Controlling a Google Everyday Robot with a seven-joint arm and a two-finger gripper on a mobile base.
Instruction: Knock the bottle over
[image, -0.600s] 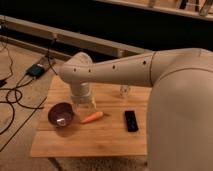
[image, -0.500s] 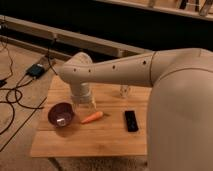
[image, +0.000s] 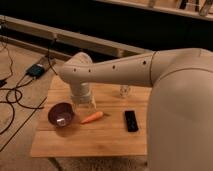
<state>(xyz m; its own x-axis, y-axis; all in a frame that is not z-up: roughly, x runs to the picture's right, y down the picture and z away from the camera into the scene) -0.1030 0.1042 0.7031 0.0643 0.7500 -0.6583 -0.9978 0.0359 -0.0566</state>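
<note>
A small clear, whitish object stands on the wooden table at the back, just under my forearm. It looks like the bottle, and its top is hidden by the arm. My gripper points down at the table's left middle, between a purple bowl and an orange carrot. It is well to the left of the bottle and does not touch it. My big white arm crosses the view from the right.
A purple bowl sits at the table's left. An orange carrot lies beside it. A black remote lies right of centre. Cables and a small box are on the floor to the left.
</note>
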